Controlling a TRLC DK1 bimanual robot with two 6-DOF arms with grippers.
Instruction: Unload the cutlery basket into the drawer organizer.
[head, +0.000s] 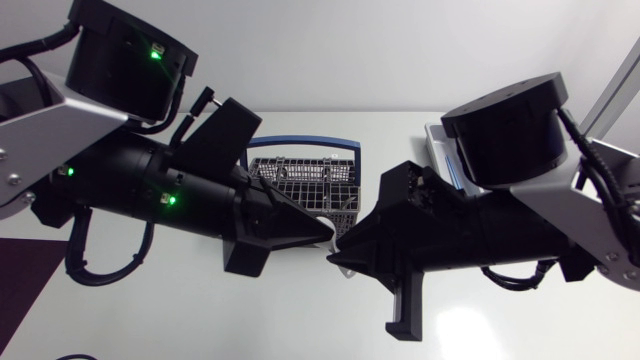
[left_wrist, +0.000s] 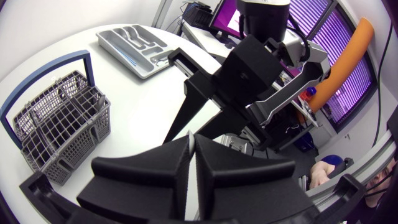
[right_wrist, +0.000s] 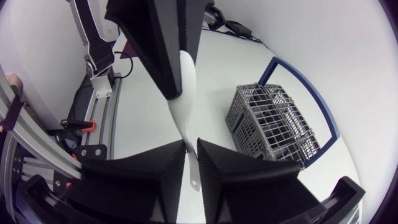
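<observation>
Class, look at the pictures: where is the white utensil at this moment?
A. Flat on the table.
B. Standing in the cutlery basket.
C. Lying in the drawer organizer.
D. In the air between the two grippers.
D: the white utensil runs from the left gripper, which is shut on it, to the right gripper, clear of the cutlery basket.

The cutlery basket is seen in grey with an open grid pattern, and its handle is edged in blue. The drawer organizer, at the far right, is shown in pale grey. A white utensil is set against the matte black of the left gripper and the right gripper. The table is white. Silver-grey links are paired with black joints on the left arm and the right arm, and small green lights are lit on the left one.
</observation>
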